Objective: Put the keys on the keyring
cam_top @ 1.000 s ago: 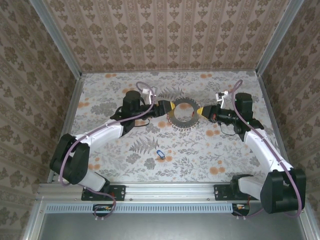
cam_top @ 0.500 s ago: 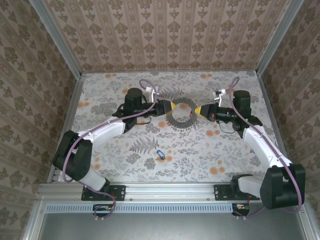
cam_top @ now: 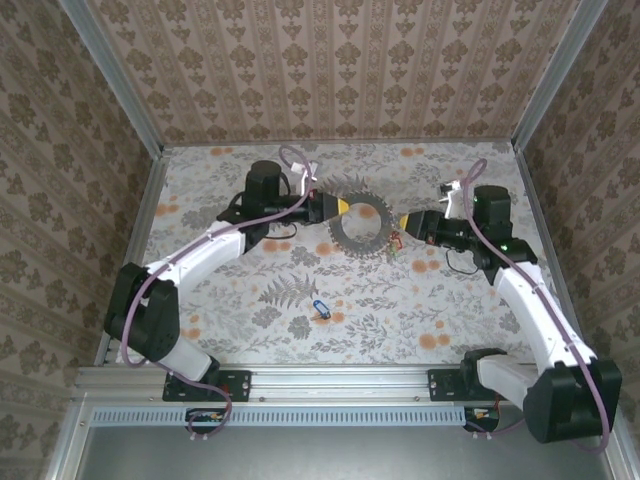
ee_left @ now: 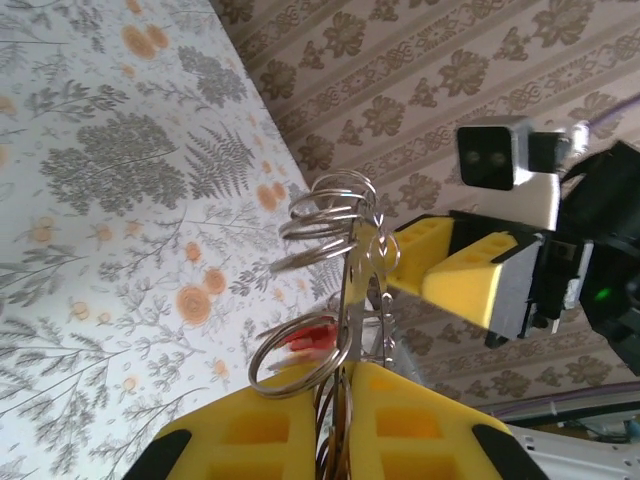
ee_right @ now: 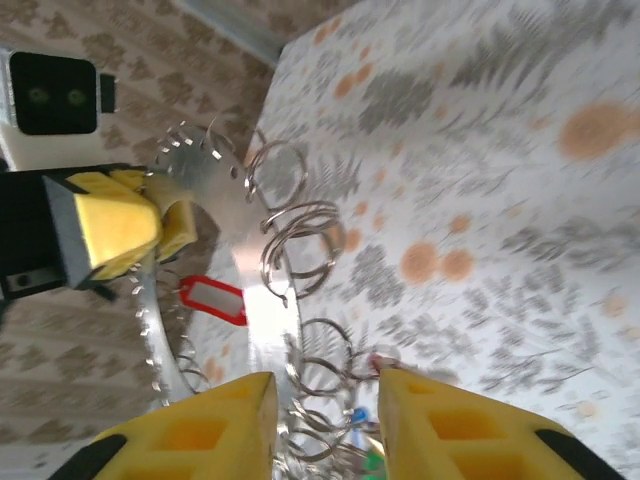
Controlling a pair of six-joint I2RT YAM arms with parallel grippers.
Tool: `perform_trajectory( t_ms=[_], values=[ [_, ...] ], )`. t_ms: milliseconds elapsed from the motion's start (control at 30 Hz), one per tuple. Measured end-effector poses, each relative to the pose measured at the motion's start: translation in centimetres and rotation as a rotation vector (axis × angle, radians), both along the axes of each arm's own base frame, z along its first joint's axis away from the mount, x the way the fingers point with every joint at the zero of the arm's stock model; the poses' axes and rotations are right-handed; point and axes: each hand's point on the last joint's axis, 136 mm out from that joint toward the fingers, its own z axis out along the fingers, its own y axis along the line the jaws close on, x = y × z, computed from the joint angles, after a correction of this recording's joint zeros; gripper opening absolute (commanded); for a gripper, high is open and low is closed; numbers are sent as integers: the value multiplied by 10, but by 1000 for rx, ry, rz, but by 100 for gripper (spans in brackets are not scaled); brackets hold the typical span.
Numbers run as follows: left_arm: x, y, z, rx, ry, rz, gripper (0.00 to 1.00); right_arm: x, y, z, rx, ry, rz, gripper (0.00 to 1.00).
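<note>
Top view: large grey saw-toothed metal keyring [cam_top: 362, 227] held above the floral bench [cam_top: 400, 300]. The left hand [cam_top: 343, 207] is at its left rim and the right hand [cam_top: 405, 221] just beside its right. A small blue-tagged key [cam_top: 320, 309] lies nearer, well apart, with free room around it.
Left wrist: the left hand clamps the keyring's thin edge. The keyring is likely stiff and slippery, and its wire loops [ee_left: 325, 215] snag-prone.
Right wrist: the right hand's jaws are parted, just short of the rim.

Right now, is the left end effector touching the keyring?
Touching. The left wrist view shows the keyring clamped inside the shut left end effector.
</note>
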Motion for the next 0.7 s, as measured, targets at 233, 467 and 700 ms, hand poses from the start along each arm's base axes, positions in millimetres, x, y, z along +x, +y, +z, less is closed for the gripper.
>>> perform_trajectory(
  t_ms=[233,467,700],
  values=[
    [-7,11,50,65,-148,-46,0,-12,-22,-1,-125,-215,-110,39],
    [-23,17,71,59,-245,-90,0,-24,-12,-32,-195,-385,-23,32],
    [-27,19,71,78,-283,-117,0,-40,11,-10,-378,-650,64,28]
  ],
)
